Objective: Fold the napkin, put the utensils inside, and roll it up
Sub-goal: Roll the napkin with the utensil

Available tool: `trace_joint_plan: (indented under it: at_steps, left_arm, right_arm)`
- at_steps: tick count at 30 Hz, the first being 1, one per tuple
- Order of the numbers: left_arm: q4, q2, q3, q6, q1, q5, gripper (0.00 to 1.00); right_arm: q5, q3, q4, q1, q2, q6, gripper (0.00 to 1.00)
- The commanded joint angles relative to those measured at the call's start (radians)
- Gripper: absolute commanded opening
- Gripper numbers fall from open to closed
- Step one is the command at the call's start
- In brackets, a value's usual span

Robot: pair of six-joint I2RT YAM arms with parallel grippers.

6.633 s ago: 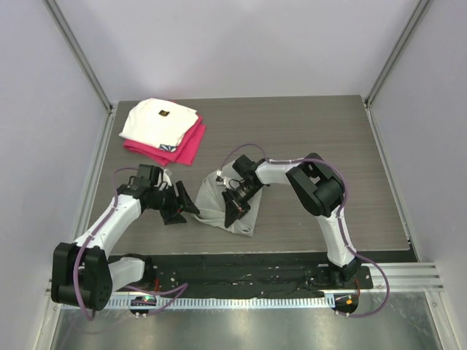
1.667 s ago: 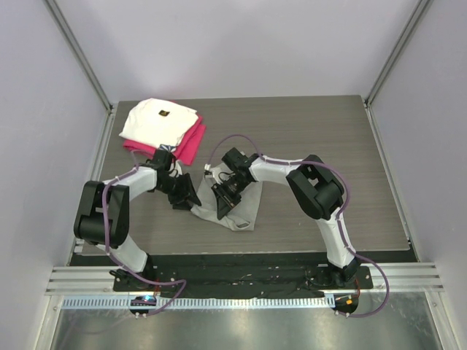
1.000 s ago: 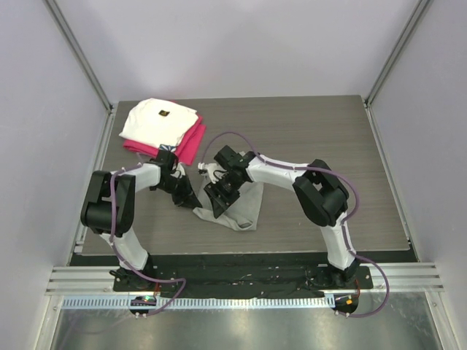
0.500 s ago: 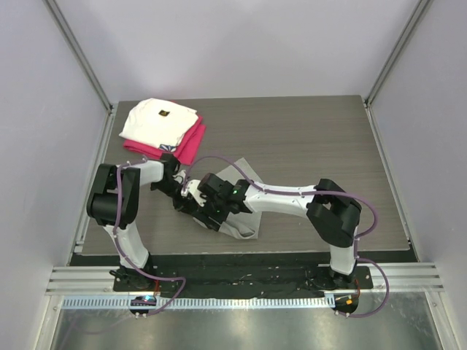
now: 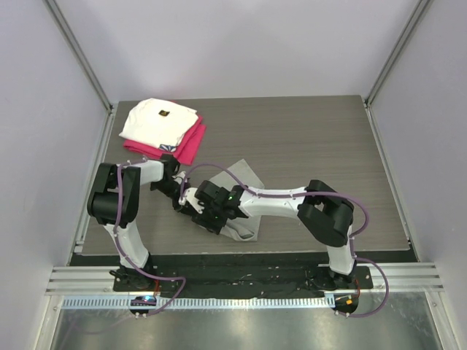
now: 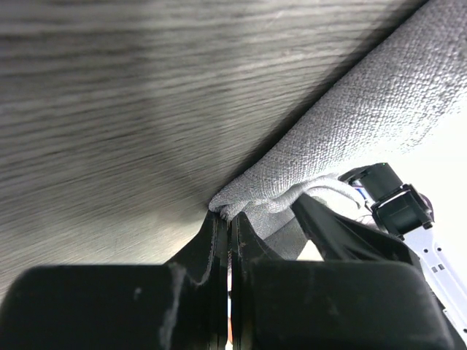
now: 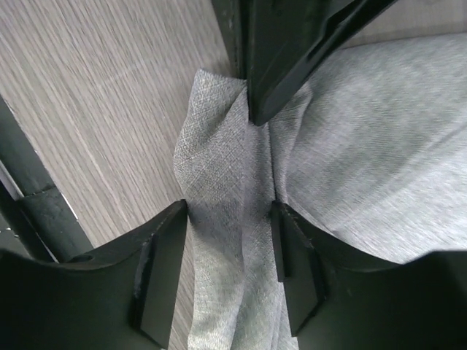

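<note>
Your left gripper (image 6: 230, 219): jaws clamped together on a bunched edge of the napkin (image 7: 365, 146). Napkin lies on the desk (image 5: 321, 146), near the folded white cloth (image 5: 157, 120), not touching it. Your right gripper (image 7: 228, 215): jaws apart, straddling the raised napkin ridge.

Grey napkin (image 5: 244, 179); magenta cloth (image 5: 191, 142)

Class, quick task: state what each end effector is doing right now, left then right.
Left end effector: closed, pinching the edge of the napkin.
Right end effector: open, astride a napkin fold.
</note>
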Motion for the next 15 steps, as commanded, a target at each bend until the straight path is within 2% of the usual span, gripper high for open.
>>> trace_joint_plan:
  at_steps: [1,7,8,9,13,15]
  left_arm:
    - [-0.027,0.018,0.018,0.041,0.003,-0.027,0.00]
    - [-0.041,0.001,0.049,0.061,0.003,-0.025,0.00]
    - [-0.042,-0.008,0.054,0.061,0.005,-0.025,0.03]
    - [-0.045,-0.014,0.061,0.059,0.005,-0.027,0.09]
    - [-0.078,-0.049,0.084,0.079,0.031,-0.088,0.50]
    - [-0.079,-0.072,0.075,0.079,0.049,-0.093,0.57]
  right_arm:
    - [-0.073,0.029,-0.009,-0.024,0.021,0.006,0.52]
    - [-0.275,0.064,-0.072,-0.076,0.074,0.026,0.34]
    - [-0.303,0.068,-0.081,-0.084,0.084,0.026,0.33]
    - [-0.352,0.076,-0.098,-0.089,0.091,0.025,0.31]
    - [-0.465,0.104,-0.155,-0.124,0.140,0.019,0.27]
    - [-0.507,0.108,-0.169,-0.148,0.163,0.022,0.25]
